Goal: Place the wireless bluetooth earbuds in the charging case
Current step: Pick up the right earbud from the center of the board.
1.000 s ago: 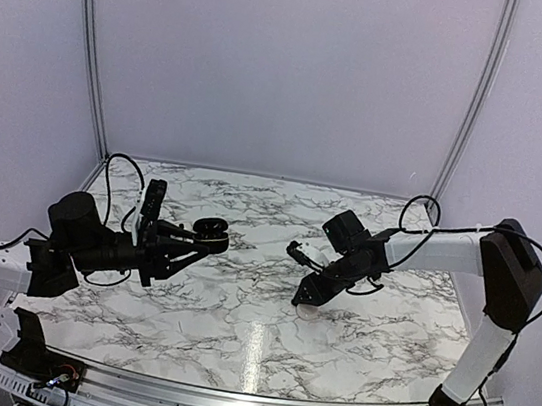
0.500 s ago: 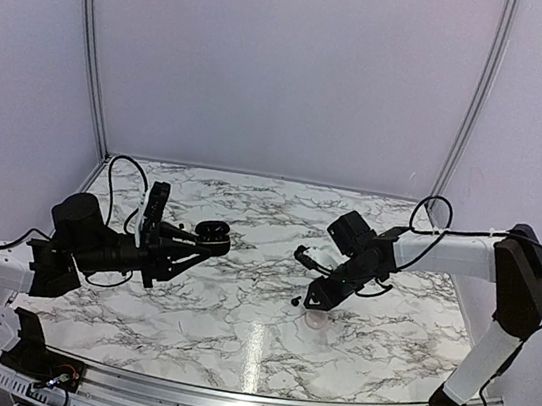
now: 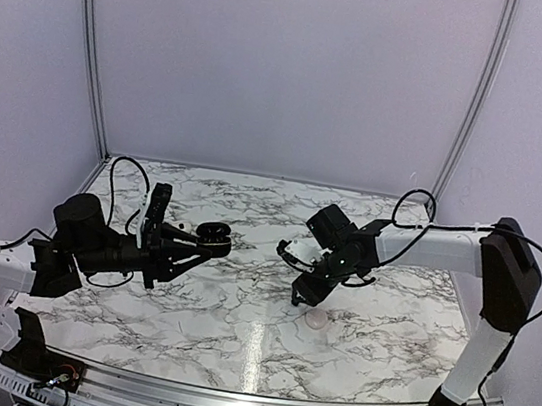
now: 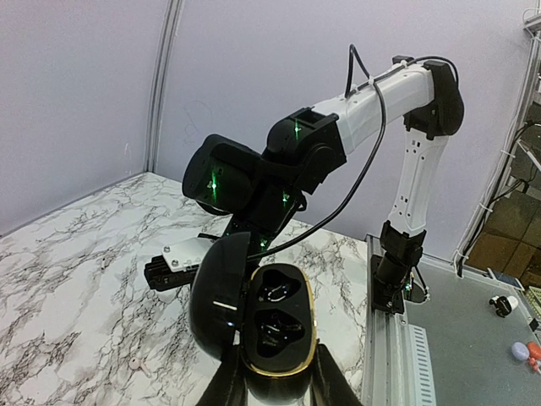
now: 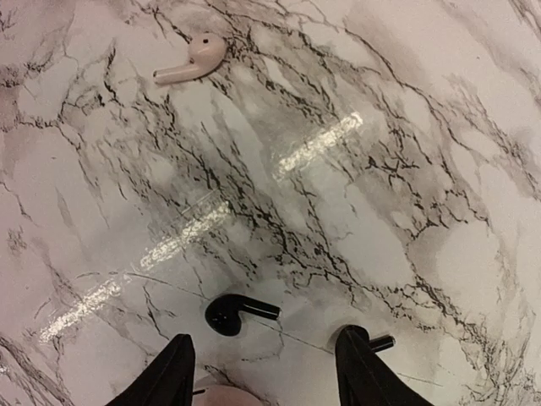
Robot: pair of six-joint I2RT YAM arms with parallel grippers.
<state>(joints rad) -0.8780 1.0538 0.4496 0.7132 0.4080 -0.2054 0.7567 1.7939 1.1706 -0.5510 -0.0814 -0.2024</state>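
My left gripper (image 4: 275, 379) is shut on the black charging case (image 4: 272, 320), held off the table with its lid swung open; both gold-rimmed wells look empty. From above, the case (image 3: 212, 232) hangs left of centre. My right gripper (image 5: 266, 372) stands open just above the marble, with nothing between its fingers. One black earbud (image 5: 232, 313) lies on the table just ahead of the gap. A second black earbud (image 5: 380, 342) pokes out from behind the right finger (image 5: 359, 364). A white earbud (image 5: 193, 61) lies farther off.
A pale rounded case (image 3: 316, 319) rests on the table right beside my right gripper (image 3: 299, 294), its edge showing at the bottom of the right wrist view. The right arm (image 4: 372, 93) fills the space behind the held case. Flat white walls stand at the back and sides of the table.
My right gripper's jaws have spread apart and it has shifted slightly left, off the pale case. The left arm has held still with the open case.
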